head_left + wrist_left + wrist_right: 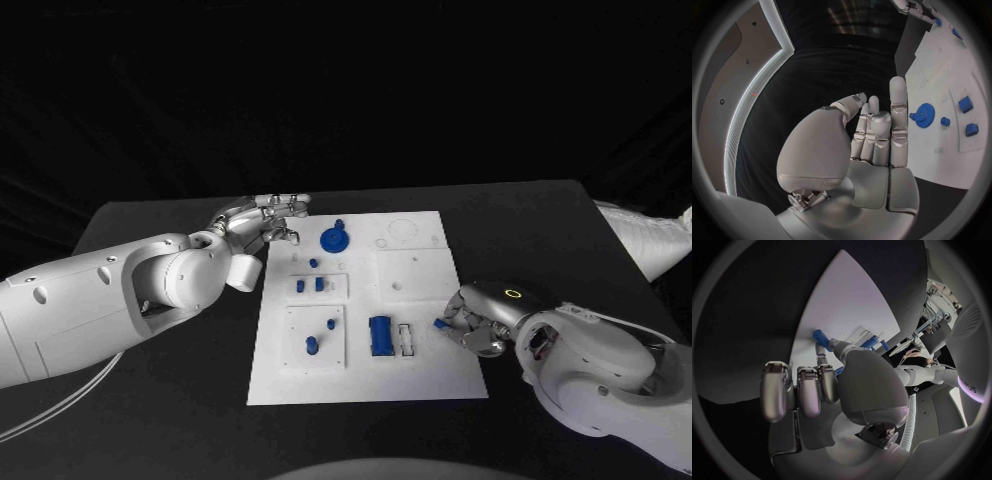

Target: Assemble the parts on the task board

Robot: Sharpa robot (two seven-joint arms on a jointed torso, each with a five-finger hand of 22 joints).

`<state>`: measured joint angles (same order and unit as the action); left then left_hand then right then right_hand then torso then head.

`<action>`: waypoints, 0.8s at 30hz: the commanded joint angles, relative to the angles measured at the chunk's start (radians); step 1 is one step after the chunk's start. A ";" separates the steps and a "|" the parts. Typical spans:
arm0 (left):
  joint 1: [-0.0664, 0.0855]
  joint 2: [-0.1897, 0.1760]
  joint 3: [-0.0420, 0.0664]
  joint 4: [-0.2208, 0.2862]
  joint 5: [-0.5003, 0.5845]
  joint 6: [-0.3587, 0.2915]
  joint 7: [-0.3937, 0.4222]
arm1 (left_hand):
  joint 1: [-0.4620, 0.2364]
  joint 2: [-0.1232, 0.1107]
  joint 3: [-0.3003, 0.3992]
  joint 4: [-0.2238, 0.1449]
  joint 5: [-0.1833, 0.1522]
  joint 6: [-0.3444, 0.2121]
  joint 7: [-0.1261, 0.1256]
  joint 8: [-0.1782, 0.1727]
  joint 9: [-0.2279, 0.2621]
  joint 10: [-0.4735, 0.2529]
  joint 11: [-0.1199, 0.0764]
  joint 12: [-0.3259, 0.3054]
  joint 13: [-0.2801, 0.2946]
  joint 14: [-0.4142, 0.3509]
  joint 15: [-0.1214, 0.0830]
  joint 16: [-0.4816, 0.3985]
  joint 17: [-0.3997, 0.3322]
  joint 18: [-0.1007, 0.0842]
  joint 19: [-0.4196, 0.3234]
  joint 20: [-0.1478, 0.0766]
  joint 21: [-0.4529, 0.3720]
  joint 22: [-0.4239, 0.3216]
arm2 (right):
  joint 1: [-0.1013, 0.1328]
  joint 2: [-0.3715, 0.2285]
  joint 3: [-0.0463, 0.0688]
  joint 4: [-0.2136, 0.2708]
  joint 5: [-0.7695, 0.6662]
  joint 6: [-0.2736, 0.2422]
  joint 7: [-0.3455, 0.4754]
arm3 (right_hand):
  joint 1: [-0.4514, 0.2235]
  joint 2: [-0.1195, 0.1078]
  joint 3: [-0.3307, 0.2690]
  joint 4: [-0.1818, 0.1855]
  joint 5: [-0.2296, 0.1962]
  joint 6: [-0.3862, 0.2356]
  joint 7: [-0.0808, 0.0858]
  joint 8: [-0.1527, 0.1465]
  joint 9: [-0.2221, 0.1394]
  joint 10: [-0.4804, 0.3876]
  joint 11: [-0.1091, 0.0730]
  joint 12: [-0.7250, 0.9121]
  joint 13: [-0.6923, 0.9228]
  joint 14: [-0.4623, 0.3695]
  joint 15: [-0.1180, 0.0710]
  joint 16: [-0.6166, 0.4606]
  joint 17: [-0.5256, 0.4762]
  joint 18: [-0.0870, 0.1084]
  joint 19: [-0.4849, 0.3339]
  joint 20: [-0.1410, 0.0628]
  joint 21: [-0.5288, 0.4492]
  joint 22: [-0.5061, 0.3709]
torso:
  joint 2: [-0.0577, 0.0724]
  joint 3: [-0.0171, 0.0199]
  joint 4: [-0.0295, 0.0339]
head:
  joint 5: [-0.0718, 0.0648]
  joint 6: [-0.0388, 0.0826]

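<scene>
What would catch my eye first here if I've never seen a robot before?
Probably the white board in the middle of the black table, dotted with small blue parts, among the biggest a blue gear near its far edge. Next, the two silver robot hands: the left robot hand sits at the board's far left corner, and the right robot hand pinches a small blue piece at the board's right edge.

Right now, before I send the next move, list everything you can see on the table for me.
Table: one, black, under everything.
Task board: one, white, mid-table.
Gear: one, blue, board's far-left area.
Small parts: several, blue, left-middle and near-left panels.
Block: one, blue, upright near board's centre-front.
Small piece: one, blue, at the right hand's fingertips; grip unclear.
Left hand: silver, empty, at board's far-left corner.
Right hand: silver, at board's right edge.
</scene>
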<state>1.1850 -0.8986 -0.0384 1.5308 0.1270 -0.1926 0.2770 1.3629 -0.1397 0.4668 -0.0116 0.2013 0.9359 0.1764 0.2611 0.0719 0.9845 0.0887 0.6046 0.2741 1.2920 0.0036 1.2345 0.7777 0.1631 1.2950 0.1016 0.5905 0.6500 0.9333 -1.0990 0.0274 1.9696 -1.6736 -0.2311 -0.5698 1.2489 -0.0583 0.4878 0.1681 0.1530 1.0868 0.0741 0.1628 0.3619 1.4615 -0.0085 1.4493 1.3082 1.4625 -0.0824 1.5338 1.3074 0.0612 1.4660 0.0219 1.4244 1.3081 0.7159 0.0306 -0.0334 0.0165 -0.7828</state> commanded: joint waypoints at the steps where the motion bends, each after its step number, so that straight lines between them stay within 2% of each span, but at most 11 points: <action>1: 0.000 0.000 0.001 0.004 -0.003 0.015 0.005 | -0.001 0.007 0.005 -0.004 0.000 -0.007 -0.002 0.005 0.000 -0.009 -0.001 0.007 -0.001 -0.007 0.000 -0.005 -0.002 0.018 -0.007 -0.003 0.004 0.002 | -0.007 -0.004 -0.006 0.009 0.180 -0.088 -0.021 | -0.020 -0.010 0.006 -0.003 0.008 0.011 -0.001 0.006 0.008 0.063 0.001 0.001 0.192 0.096 0.007 0.005 0.206 -0.010 0.025 0.006 0.000 0.033 | 0.000 -0.0001 -0.0003 | 0.000 0.000; 7: 0.000 0.000 0.000 0.005 -0.003 0.016 0.005 | -0.001 0.007 0.005 -0.004 0.000 -0.007 -0.002 0.005 0.000 -0.009 -0.001 0.007 -0.001 -0.007 0.000 -0.005 -0.002 0.018 -0.007 -0.003 0.004 0.002 | -0.005 -0.005 -0.005 0.027 0.247 -0.157 -0.018 | -0.046 -0.028 -0.001 -0.002 0.014 0.022 -0.003 0.007 0.009 0.066 0.000 0.005 0.194 0.097 0.006 0.007 0.208 -0.011 0.027 0.005 0.002 0.036 | 0.000 -0.0002 -0.0014 | 0.002 0.000; 17: 0.000 0.000 0.000 0.007 -0.003 0.017 0.005 | -0.001 0.007 0.005 -0.004 0.000 -0.007 -0.002 0.005 0.000 -0.009 -0.001 0.007 -0.001 -0.007 0.000 -0.005 -0.002 0.018 -0.007 -0.003 0.004 0.002 | -0.005 0.015 -0.005 0.040 0.317 -0.224 -0.004 | -0.065 -0.041 -0.013 -0.004 0.019 0.031 -0.006 0.007 0.010 0.068 -0.003 0.010 0.197 0.097 0.004 0.007 0.209 -0.011 0.027 0.004 0.003 0.037 | 0.000 0.0002 -0.0003 | 0.000 -0.003; 24: 0.000 0.000 0.000 0.009 -0.003 0.017 0.005 | -0.001 0.007 0.005 -0.004 0.000 -0.007 -0.002 0.005 0.000 -0.009 -0.001 0.007 -0.001 -0.007 0.000 -0.005 -0.002 0.018 -0.007 -0.003 0.004 0.002 | -0.005 0.038 -0.005 0.033 0.339 -0.219 -0.010 | -0.084 -0.050 -0.032 -0.007 0.040 0.045 -0.011 0.009 0.013 0.071 -0.007 0.013 0.199 0.097 0.000 0.007 0.210 -0.011 0.028 0.001 0.004 0.039 | 0.000 -0.0001 -0.0002 | 0.001 -0.004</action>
<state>1.1850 -0.8993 -0.0384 1.5361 0.1269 -0.1925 0.2768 1.3629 -0.1397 0.4691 -0.0139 0.2013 0.9358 0.1763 0.2610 0.0719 0.9811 0.0853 0.6100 0.2743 1.2920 0.0036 1.2345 0.7769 0.1632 1.2950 0.1016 0.5905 0.6508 0.9294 -1.0631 0.0223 2.0045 -1.3678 -0.4313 -0.5790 1.1728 -0.1088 0.4591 0.1626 0.1922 1.1266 0.0631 0.1706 0.3727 1.4655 -0.0123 1.4590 1.3079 1.4627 -0.0823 1.5377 1.3077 0.0611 1.4660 0.0219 1.4243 1.3077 0.7160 0.0305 -0.0337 0.0167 -0.7865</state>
